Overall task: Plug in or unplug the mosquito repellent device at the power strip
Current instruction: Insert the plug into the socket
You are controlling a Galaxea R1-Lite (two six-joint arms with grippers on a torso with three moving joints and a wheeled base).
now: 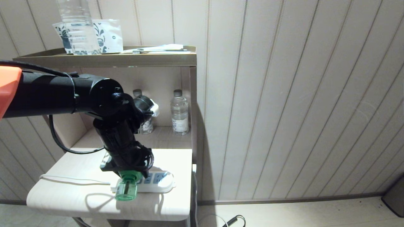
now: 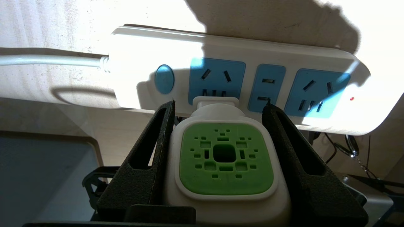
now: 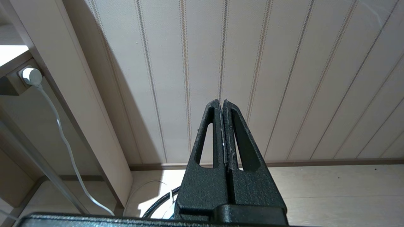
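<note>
The left gripper (image 2: pixel 217 164) clamps the white-capped, translucent green mosquito repellent device (image 2: pixel 223 157) at the long white plastic power strip (image 2: pixel 284 56), near its left socket (plug apparently seated); pull straight, not twisting.

A pale rounded tabletop (image 1: pixel 63 195) bears the power strip (image 1: pixel 157 184) near its front edge, cord (image 1: pixel 69 179) trailing left across the surface. Behind it a recessed shelf (image 1: pixel 167 138) holds two water bottles (image 1: pixel 180 113). The top shelf (image 1: pixel 104 58) carries a bottle (image 1: pixel 77 28), a printed pouch (image 1: pixel 109 36) and a toothbrush (image 1: pixel 157 49).
</note>
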